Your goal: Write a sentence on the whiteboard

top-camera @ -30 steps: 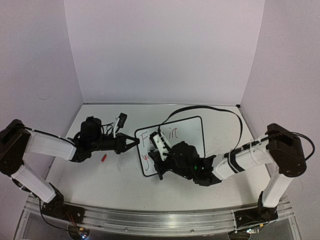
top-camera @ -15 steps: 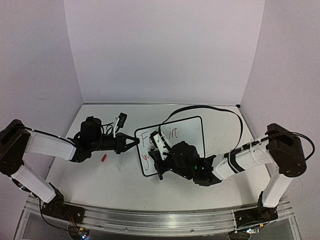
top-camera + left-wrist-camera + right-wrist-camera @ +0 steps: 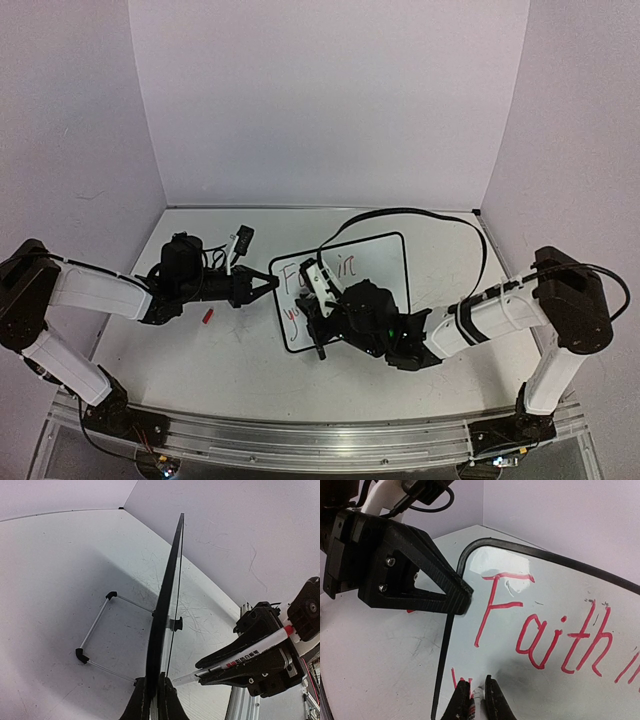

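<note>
My left pincer (image 3: 154,695) is clamped on the left edge of the whiteboard (image 3: 385,270), which sits propped on its wire legs mid-bench (image 3: 200,350). My right pincer (image 3: 475,700) is closed on a marker (image 3: 242,656), its tip touching the board below the red "Faith in", beside what is perhaps a "y".

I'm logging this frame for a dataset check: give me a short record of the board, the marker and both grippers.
whiteboard: tilted on wire stand, left edge in left gripper
marker: in right gripper, tip at board's lower left
writing: red "Faith in", second line begun
grippers: both shut
</note>
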`<state>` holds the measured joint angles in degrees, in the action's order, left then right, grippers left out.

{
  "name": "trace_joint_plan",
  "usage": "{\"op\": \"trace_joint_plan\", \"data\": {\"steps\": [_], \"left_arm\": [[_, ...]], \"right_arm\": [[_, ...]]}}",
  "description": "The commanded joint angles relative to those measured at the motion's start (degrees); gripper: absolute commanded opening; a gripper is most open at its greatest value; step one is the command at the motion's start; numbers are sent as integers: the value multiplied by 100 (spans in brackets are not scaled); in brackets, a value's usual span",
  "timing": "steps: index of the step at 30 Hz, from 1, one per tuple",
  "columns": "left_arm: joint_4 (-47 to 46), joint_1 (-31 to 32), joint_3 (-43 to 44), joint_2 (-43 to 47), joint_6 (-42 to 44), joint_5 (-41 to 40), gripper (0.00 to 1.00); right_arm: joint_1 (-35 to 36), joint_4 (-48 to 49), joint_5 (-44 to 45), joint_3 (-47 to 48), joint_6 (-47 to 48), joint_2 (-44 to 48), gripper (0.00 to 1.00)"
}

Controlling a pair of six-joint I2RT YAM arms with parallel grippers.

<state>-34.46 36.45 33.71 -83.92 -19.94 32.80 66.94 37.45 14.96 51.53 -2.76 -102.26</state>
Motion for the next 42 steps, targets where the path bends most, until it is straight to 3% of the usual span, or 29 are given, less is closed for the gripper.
{"op": "trace_joint_plan", "data": {"steps": [1, 18, 26, 42], "left_arm": [[22, 3, 21, 223, 175, -89, 0], [29, 5, 52, 192, 193, -79, 0], [60, 4, 62, 177, 190, -98, 0], [88, -1, 20, 227, 163, -121, 0]], "right_arm": [[-76, 237, 168, 265, 59, 8, 0], [-67, 96, -96, 236, -194, -171, 0], [-84, 322, -134, -418, -153, 810, 0], [-163, 483, -462, -57, -95, 251, 0]]}}
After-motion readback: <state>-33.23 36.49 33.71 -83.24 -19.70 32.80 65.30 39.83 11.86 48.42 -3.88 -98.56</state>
